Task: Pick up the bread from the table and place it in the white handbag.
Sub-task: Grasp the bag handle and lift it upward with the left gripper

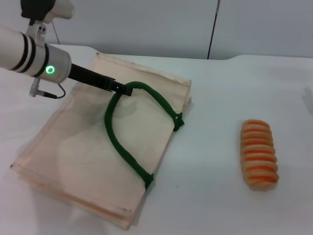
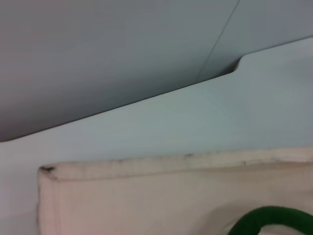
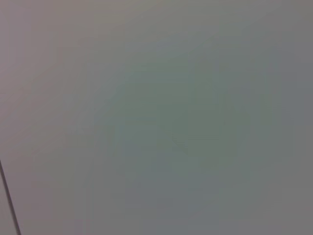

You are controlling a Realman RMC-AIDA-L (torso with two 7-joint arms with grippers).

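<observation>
Over the white handbag (image 1: 93, 152), lying flat on the table (image 1: 215, 205), left gripper (image 1: 124, 89) reaching in at the top of the green rope handle (image 1: 120, 142), dark fingers closed together right on the rope where it arches highest above the fabric. Handle looping from that pinch point down to two green tabs on the handbag's open edge, one near the far corner, one near the close corner. Bread (image 1: 259, 154) sitting well apart from the handbag, off past that open edge, striped orange and cream, flat on the table and untouched. From the left wrist view, just the handbag's far hem (image 2: 171, 164) and a curve of green handle (image 2: 274, 218) showing, with bare table beyond the handbag and a grey wall (image 2: 98, 58) behind it. Right gripper nowhere in the head view; right wrist view filled with plain grey wall (image 3: 156, 117), so no telling how that claw stands.
</observation>
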